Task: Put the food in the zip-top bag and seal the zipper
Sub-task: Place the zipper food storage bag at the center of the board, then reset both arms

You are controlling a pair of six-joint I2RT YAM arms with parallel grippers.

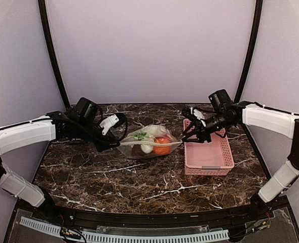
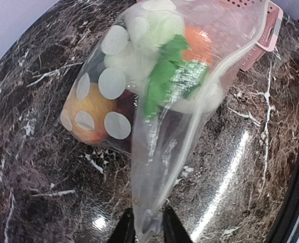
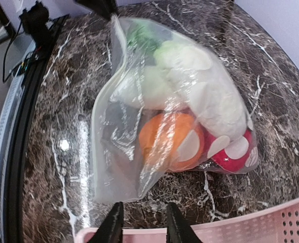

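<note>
1. The zip-top bag (image 1: 149,143) lies mid-frame on the marble surface (image 1: 88,172). Its long axis runs left to right between my two arms. One bag.
2. One pink basket (image 1: 209,167) sits just right of it.
3. The food (image 3: 170,142) is inside the bag. I count one orange, one red, one yellowish and one dark piece, plus white-green pieces I can't separate.
4. The left fingers (image 2: 123,232) are opening around the bag's left corner. The right fingers (image 3: 113,228) stand apart, holding nothing, with the bag's free corner just ahead of them.
5. One zipper (image 2: 225,66) runs along the mouth; my right arm is nearer its free end.
</note>
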